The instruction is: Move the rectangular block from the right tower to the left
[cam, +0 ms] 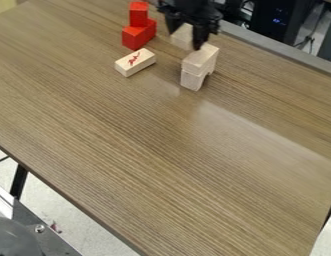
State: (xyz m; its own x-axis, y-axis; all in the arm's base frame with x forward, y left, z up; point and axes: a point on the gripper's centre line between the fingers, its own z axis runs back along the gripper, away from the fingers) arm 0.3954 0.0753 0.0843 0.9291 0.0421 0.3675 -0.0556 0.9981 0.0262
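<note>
Standing red tower [138, 31]: placed left of the arch block [192, 81].
Gripper [185, 39]: fingers half open around a pale block, held up just behind the arch block.
Rectangular block [200, 58]: rested atop the arch block; judged light, rigid; best pinched across its long sides.

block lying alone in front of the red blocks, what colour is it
Pale wood with a red mark on top, seen in the camera view.

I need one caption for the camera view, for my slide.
Black robot tool at pale blocks; stacked red blocks stand nearby on the table.
</note>
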